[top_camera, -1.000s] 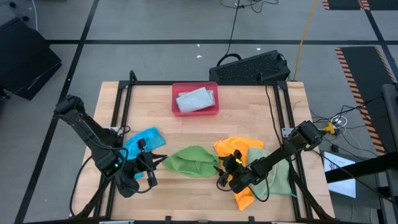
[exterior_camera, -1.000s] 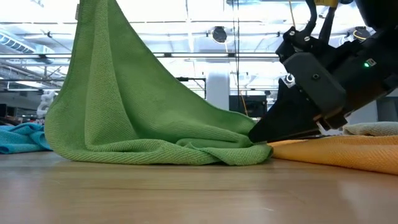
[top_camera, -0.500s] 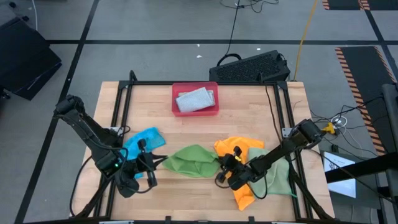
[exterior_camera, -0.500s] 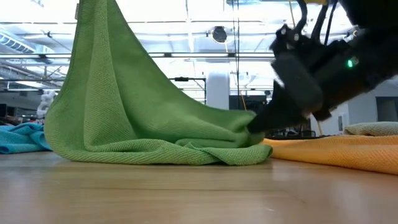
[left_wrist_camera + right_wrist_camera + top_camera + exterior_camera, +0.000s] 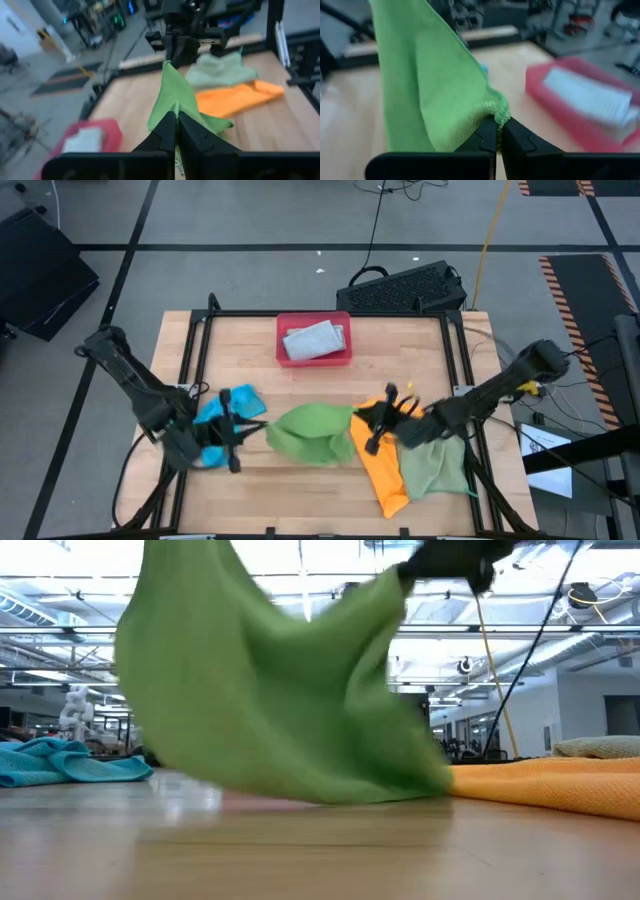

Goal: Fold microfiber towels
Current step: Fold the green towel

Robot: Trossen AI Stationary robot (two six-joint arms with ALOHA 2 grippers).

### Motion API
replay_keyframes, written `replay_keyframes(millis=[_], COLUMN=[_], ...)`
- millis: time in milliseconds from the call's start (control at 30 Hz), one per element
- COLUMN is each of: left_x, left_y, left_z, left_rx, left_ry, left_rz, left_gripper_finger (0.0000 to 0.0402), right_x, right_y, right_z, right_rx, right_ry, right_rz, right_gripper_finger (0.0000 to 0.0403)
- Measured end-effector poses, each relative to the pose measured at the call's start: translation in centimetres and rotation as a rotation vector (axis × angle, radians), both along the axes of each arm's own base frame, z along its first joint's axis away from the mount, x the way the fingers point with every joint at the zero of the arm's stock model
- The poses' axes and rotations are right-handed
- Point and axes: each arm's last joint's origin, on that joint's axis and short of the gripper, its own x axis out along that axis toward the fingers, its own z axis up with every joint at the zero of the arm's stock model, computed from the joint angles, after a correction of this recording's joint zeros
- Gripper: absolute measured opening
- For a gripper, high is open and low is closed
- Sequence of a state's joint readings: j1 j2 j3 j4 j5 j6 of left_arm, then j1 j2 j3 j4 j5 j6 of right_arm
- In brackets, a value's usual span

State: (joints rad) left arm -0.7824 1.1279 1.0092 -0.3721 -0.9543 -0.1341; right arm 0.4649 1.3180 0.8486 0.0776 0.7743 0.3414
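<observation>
Left gripper [image 5: 175, 131]: clamped on one corner of the green towel [image 5: 310, 432], lifted at the table's front-left.
Right gripper [image 5: 496, 129]: pinched tight on the opposite corner of the same towel, raised near table centre-right.
Green towel: hangs between both grippers, lower part sagging to the wood table [image 5: 400, 350]; not spread flat.
Other towels: blue towel [image 5: 225, 405] crumpled nr the left arm; orange towel [image 5: 378, 465] and pale green towel [image 5: 432, 465] heaped w/ edges overlapping at front right.
Tray [image 5: 345, 355]: pink-red, at the table's back centre; holds one folded grey towel [image 5: 313, 340].
Progress, est.: one towel looks done, in the tray. Green one only picked up, no fold made. Blue, orange, pale green untouched. Most work is left.
</observation>
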Motion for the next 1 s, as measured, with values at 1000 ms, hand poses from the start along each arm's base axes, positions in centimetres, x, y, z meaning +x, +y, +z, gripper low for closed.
replay_keyframes(millis=[1000], left_x=[-3.6], left_y=[0.0], left_z=[-6.7], left_rx=[-0.543], left_ry=[0.321], left_rz=[-0.409], left_gripper_finger=[0.0016], right_x=[0.0], right_y=[2.3], right_z=[-0.9], right_rx=[0.337], right_ry=[0.168], right_rz=[0.438], right_gripper_finger=[0.0006])
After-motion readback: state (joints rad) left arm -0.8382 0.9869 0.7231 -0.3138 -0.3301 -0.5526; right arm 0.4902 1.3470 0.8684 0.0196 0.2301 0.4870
